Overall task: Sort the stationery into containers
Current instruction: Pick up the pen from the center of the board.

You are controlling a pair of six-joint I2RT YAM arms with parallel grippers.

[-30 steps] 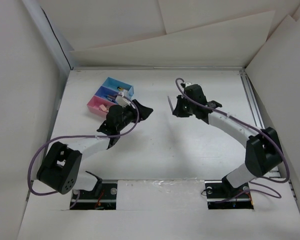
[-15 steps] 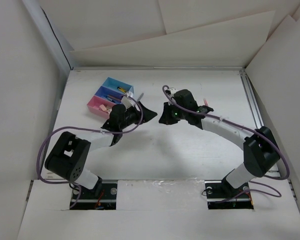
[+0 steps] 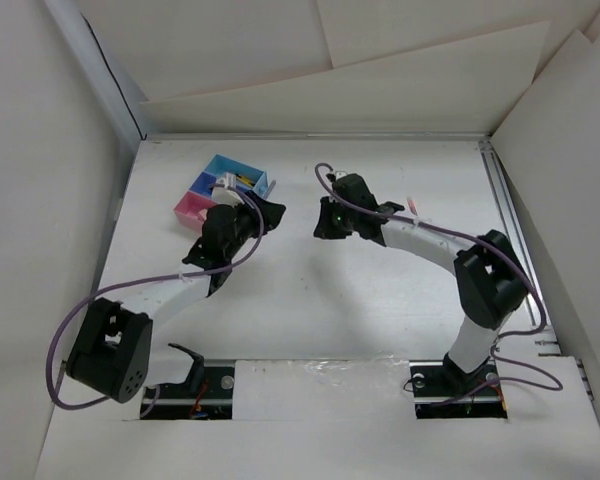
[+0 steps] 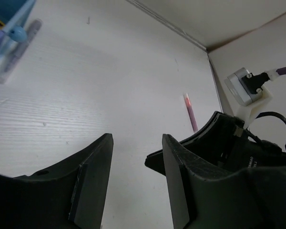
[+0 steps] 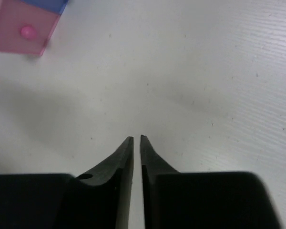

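Left gripper (image 4: 137, 139) gapes empty, right gripper (image 5: 137, 139) is pinched on nothing; both crowd the worktop's far half, so reaching the pink pen (image 4: 189, 112) risks a collision

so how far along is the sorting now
Done: small pieces sit in the three joined plastic bins. In hand: nothing; left pincer open, right pincer shut, both empty. Left: slim pink pen on the white table, slim pale pen beside the bins.

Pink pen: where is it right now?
In the top view, the pink pen lies on the table just beyond the right arm, far from the bins.
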